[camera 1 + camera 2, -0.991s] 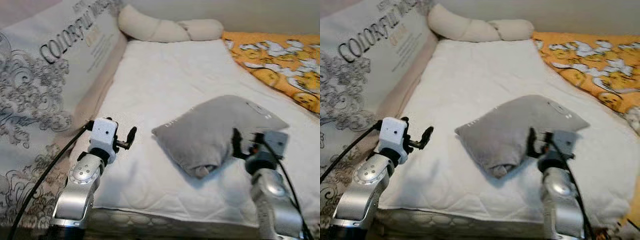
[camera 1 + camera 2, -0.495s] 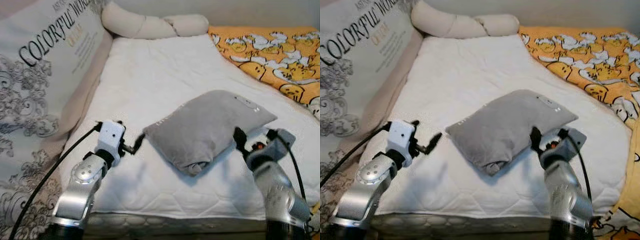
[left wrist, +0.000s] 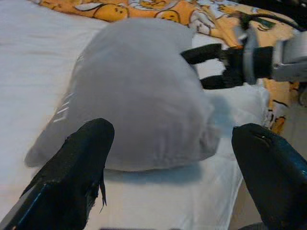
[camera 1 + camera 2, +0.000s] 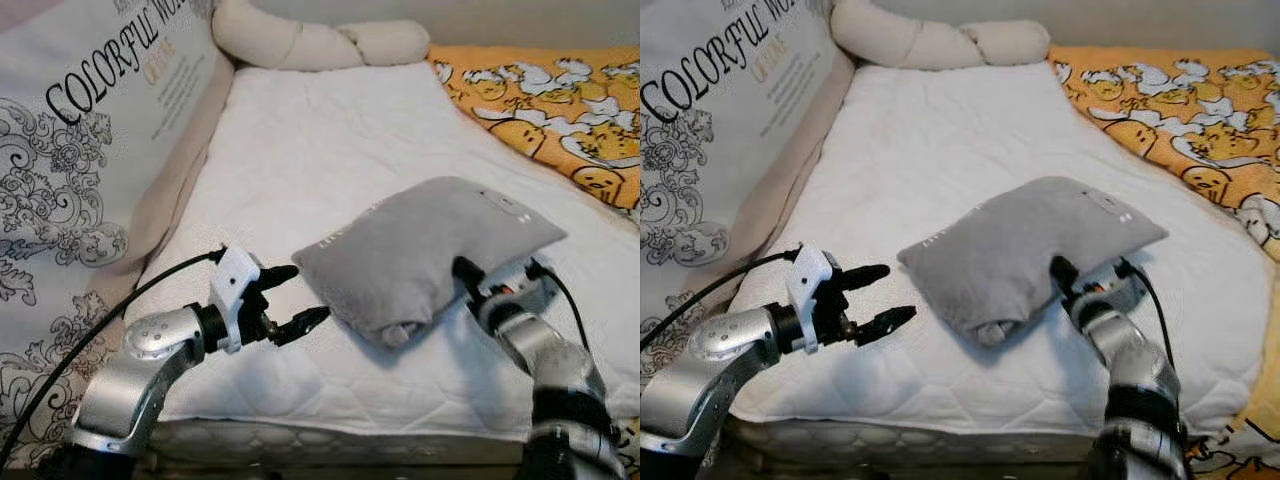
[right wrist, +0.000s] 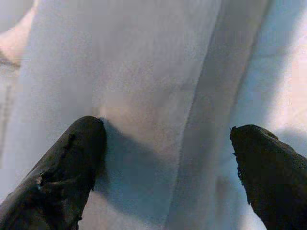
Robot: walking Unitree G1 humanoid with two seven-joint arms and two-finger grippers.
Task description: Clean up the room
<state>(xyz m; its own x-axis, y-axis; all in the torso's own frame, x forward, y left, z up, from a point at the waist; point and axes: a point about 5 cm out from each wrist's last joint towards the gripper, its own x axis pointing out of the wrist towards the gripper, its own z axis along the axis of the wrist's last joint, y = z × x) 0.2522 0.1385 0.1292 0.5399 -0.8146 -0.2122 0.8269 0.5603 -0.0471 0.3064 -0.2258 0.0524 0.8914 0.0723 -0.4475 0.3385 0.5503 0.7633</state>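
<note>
A grey pillow (image 4: 430, 250) lies slantwise on the white mattress (image 4: 330, 150). My left gripper (image 4: 305, 293) is open and hovers just off the pillow's near left corner, its fingers pointing at it. In the left wrist view the pillow (image 3: 139, 81) fills the gap ahead of the two black fingers (image 3: 81, 158). My right gripper (image 4: 466, 272) is open at the pillow's right side. One of its fingers lies against the grey fabric (image 5: 144, 72).
A big printed white cushion (image 4: 90, 130) leans along the left side. A cream knotted bolster (image 4: 320, 40) lies at the far end. An orange cartoon blanket (image 4: 560, 100) covers the right. The mattress's front edge (image 4: 350, 430) is just below both arms.
The view has shifted slightly. My left gripper has swung right toward the pillow's corner and spread its fingers. The right gripper has moved lower at the pillow's side.
</note>
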